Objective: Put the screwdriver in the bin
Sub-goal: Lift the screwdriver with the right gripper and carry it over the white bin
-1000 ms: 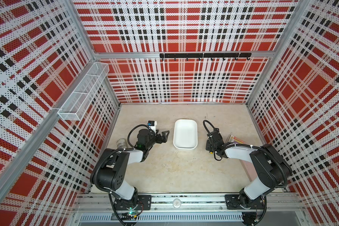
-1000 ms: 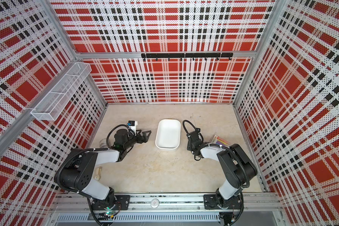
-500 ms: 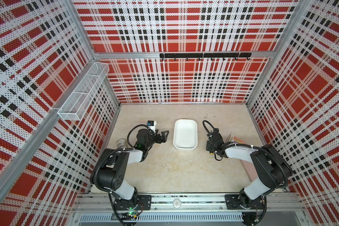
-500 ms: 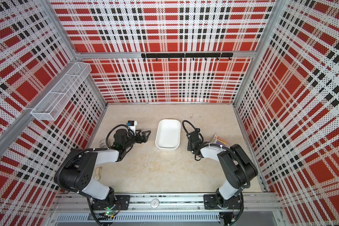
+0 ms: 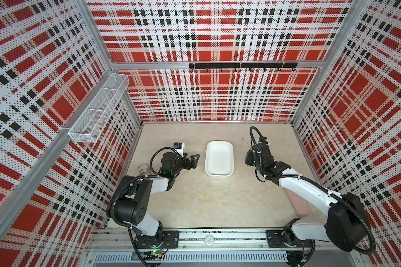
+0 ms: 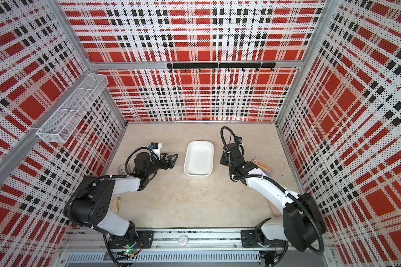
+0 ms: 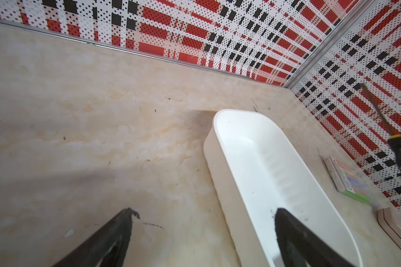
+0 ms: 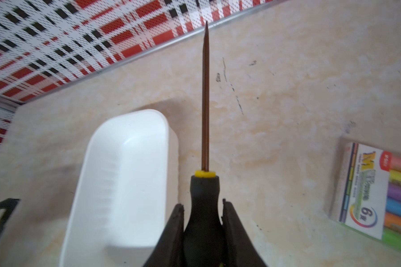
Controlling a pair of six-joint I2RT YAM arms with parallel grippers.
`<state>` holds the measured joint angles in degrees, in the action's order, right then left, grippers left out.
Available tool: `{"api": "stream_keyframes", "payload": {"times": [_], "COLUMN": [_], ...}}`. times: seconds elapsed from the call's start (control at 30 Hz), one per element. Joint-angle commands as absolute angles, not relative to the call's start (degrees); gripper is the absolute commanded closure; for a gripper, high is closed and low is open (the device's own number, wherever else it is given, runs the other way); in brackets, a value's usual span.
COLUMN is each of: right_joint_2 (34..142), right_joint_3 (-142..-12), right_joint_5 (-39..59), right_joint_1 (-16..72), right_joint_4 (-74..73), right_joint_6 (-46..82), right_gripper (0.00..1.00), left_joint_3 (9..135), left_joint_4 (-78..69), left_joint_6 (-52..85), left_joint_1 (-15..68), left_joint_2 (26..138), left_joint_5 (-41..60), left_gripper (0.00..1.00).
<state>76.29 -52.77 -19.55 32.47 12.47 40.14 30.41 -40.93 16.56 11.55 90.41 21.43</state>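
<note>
Fingers (image 8: 176, 226) of your right gripper (image 8: 203, 208) clamp the black handle of the screwdriver (image 8: 205, 104). Its shaft points toward the back wall (image 8: 125, 27), just beside the bin (image 8: 125, 173) and outside it. Your left gripper (image 7: 205, 211) is spread wide and holds nothing, near the bin's opposite side.

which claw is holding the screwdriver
The right claw: it is shut on the black handle of the screwdriver. The left claw is open and empty.
</note>
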Motion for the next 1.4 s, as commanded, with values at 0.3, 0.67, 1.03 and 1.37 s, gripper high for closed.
{"api": "stream_keyframes", "payload": {"times": [0.3,0.67,1.03,1.37], "right_joint_2": [87.1,98.5,103.3,106.2], "right_joint_3": [-66.3,-74.0,-77.3,-77.8], "right_joint_5": [-33.4,-35.5,-34.9,-35.1], "right_joint_1": [42.5,45.9,46.9,48.6], "right_joint_4": [18.6,22.7,23.6,23.7], "right_joint_6": [49.1,50.7,50.8,51.1], "right_gripper": [1.00,1.00,1.00,1.00], "left_joint_3": [29.3,28.8,28.7,28.7], "left_joint_4": [-41.9,-42.0,-42.2,-42.2], "left_joint_6": [17.1,17.7,17.5,17.4], "left_joint_1": [10.5,9.1,9.1,8.8], "left_joint_2": [89.2,88.6,88.7,88.9], "left_joint_5": [22.2,23.2,23.3,23.1], "left_gripper": [0.02,0.02,0.02,0.02]}}
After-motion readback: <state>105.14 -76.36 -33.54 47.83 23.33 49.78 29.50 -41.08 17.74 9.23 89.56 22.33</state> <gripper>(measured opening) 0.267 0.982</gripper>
